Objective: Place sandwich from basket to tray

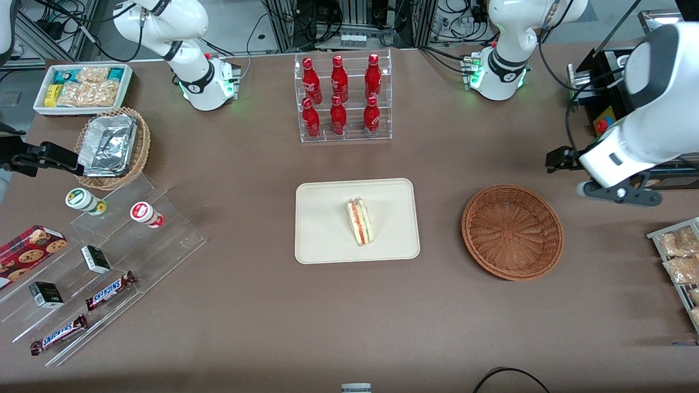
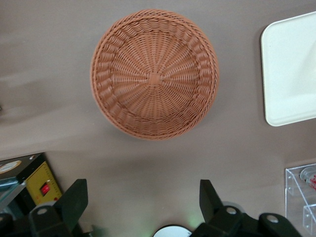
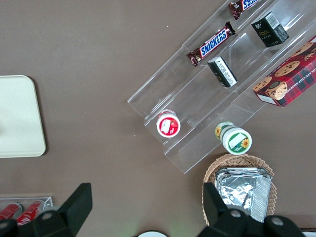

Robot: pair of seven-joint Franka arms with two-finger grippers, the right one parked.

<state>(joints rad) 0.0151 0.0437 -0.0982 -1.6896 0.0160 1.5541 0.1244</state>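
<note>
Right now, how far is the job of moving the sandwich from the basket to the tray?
It looks finished. The sandwich lies on the tray, and the basket holds nothing. The gripper is open and carries nothing; it hangs above the table beside the basket, toward the working arm's end, clear of both. Nothing of the task seems left, except perhaps parking the arm.

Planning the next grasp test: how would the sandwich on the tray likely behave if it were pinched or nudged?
The sandwich stands on the tray on a narrow edge, so a nudge may tip it. Its clear wrap probably makes it slippery, and the soft bread would likely squash. The gripper hangs open above the table beside the empty basket.
</note>
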